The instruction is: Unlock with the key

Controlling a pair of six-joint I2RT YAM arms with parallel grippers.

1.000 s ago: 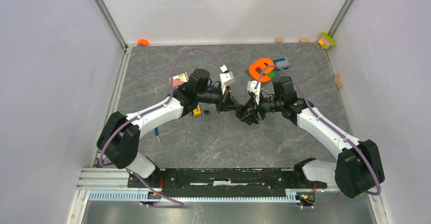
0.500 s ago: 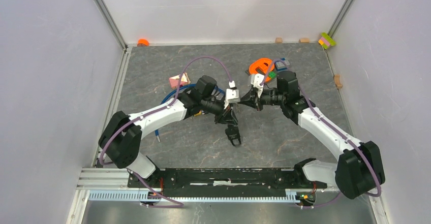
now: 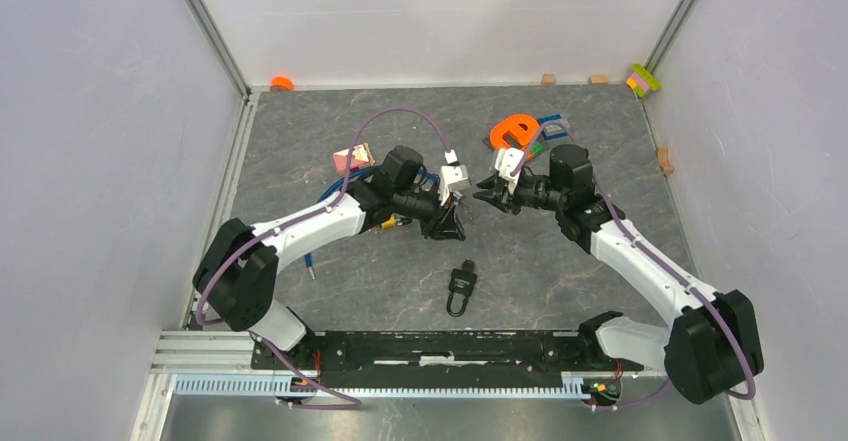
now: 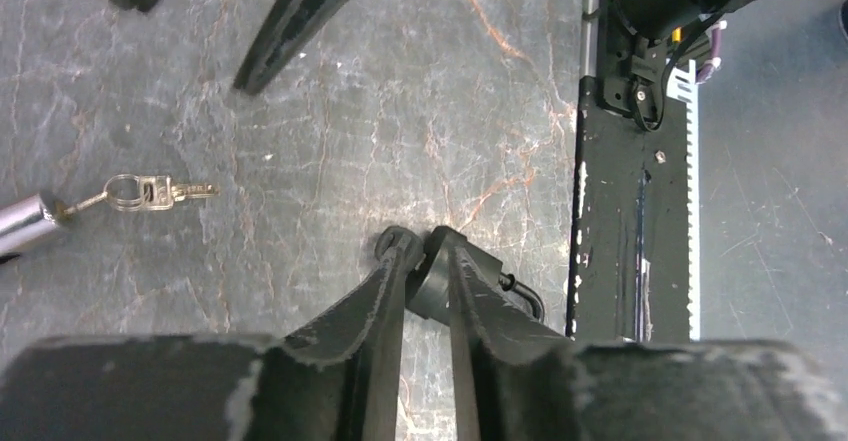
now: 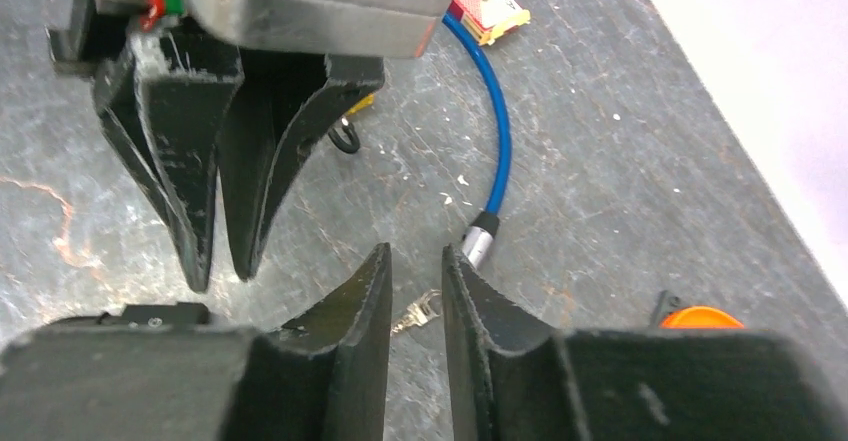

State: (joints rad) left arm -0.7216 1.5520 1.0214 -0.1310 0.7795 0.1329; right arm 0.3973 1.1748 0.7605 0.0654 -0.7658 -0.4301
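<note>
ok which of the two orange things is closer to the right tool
The big orange ring-shaped piece, lying just behind the right tool. The other is a small orange cap, far off in the back left corner.

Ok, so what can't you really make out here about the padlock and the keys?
Padlock: keyhole too small to see in the top view; in the left wrist view the left gripper covers part of its body.
Keys: in the right wrist view only a sliver shows between the fingers of the right gripper.
Blue cable: in the right wrist view its far end runs behind the left gripper.
</note>
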